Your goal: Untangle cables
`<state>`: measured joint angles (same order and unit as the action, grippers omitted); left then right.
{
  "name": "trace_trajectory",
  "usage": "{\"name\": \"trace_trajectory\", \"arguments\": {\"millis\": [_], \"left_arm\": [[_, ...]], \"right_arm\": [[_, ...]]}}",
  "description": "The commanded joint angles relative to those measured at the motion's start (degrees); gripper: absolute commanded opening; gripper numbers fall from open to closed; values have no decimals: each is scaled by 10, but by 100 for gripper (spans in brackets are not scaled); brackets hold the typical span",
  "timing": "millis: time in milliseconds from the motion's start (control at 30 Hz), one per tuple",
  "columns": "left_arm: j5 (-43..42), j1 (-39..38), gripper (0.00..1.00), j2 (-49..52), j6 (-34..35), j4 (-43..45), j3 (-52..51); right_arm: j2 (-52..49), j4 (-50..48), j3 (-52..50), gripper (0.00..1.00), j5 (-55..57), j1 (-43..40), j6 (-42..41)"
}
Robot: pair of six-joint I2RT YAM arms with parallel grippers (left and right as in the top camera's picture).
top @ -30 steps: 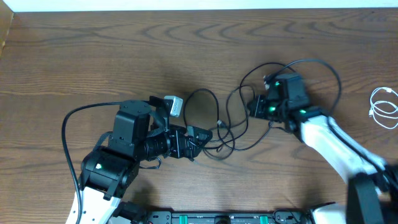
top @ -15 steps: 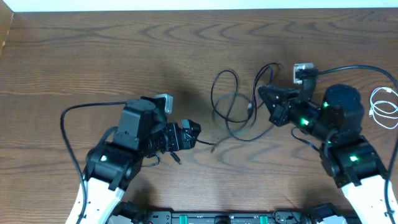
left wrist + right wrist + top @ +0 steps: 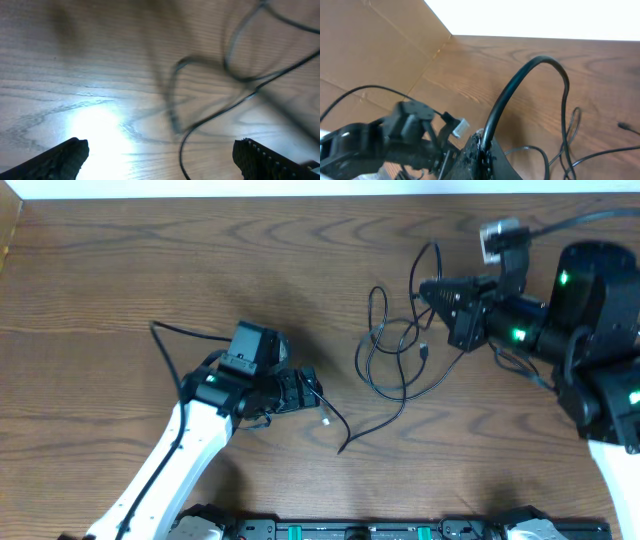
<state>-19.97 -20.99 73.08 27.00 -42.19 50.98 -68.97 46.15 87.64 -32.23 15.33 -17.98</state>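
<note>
Cables: black loops point(image 3: 385, 360) lie heaped on the table point(image 3: 150, 260) between the arms, closer to the right one. A loose tail point(image 3: 372, 427) trails toward the left arm.
Left fingers point(image 3: 305, 390): spread wide, holding nothing. The wrist view shows one strand point(image 3: 210, 117) crossing just ahead of the gap.
Right fingers point(image 3: 432, 292): closed on a black strand point(image 3: 520, 85) that arches up and drops into the heap.
Key relation: the heap lies to the right of the left fingers, roughly along their pointing line. The tail runs diagonally from them. The left arm is nearer the tail.
Contact with tail: cannot tell.
Surface: flat wood grain. The thin cord rises off the table and over the left gripper.
Room: bare wood surrounds the heap, enough to draw the tail leftward.
</note>
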Motion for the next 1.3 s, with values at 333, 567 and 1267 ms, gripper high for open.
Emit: {"name": "trace_trajectory", "arguments": {"millis": [333,567,1267], "left_arm": [[53,2,98,166,0,1,-3],[53,2,98,221,0,3,-3],[48,2,98,229,-4,6,-3]], "right_arm": [[-96,48,220,1,18,17,149],[-112,151,216,1,98,17,149],[-294,373,148,1,291,16,149]]}}
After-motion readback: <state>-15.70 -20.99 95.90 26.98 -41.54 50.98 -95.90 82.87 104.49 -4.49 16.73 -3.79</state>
